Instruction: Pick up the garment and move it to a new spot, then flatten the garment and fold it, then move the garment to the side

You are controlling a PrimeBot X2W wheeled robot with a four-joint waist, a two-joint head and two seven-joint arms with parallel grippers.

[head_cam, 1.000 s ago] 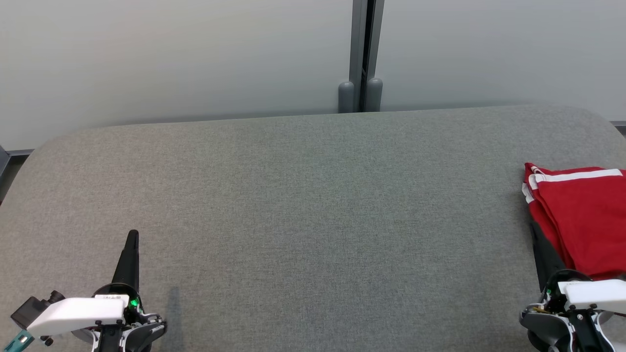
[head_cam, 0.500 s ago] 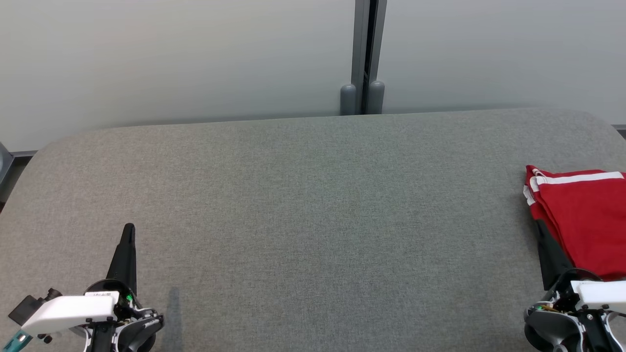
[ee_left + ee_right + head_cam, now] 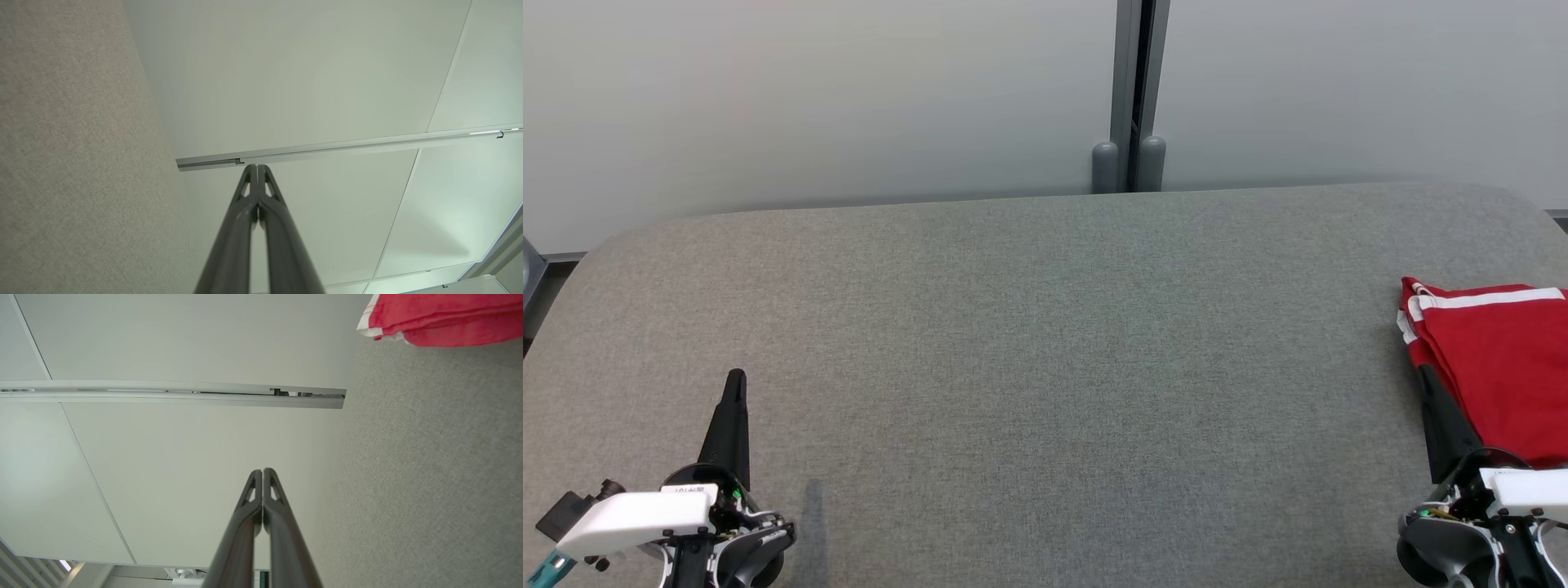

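Fingers (image 3: 239,228) on left gripper (image 3: 737,377) and right gripper (image 3: 262,471) press together (empty); red garment (image 3: 1503,359) lies folded at bench's (image 3: 1045,367) right.

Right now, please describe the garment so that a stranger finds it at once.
Look at the wide grey fabric-covered table. Follow it to its right edge. There lies a folded red garment with white stripes, the only coloured thing on it.

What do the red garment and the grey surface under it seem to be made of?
The red garment looks like soft cloth, perhaps a knit jersey, with a matte finish: it lies in limp folded layers with white stripes at the edge. The grey surface looks like a woven textile cover, matte and speckled, with a fine weave in the right wrist view. What lies beneath it cannot be told.
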